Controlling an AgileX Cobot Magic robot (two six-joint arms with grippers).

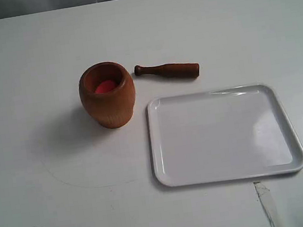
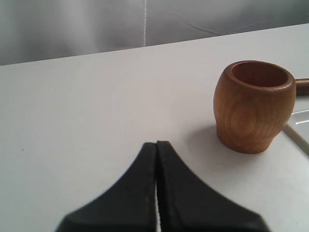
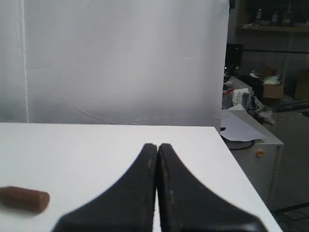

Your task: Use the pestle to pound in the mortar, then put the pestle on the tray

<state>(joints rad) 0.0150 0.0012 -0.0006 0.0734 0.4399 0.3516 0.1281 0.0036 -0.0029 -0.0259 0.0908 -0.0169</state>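
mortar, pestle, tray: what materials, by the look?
mortar: light reddish-brown wood, smooth satin finish; grain rings show on its side in the left wrist view.
pestle: darker reddish-brown, probably wood too, turned shape; grain too small to see.
tray: glossy white, likely plastic or melamine; bright reflections on its surface.

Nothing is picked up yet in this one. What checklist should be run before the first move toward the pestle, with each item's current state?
1. The mortar upright, red content inside: ok.
2. The pestle lying flat on the table, apart from the mortar, free to grasp: ok.
3. The tray ready to receive the pestle: ok, nothing lies on it.
4. The right gripper open for the grasp: not ok, shut and empty.
5. The left gripper open to steady the mortar: not ok, shut and empty.
6. Height of either gripper over the table: cannot tell.
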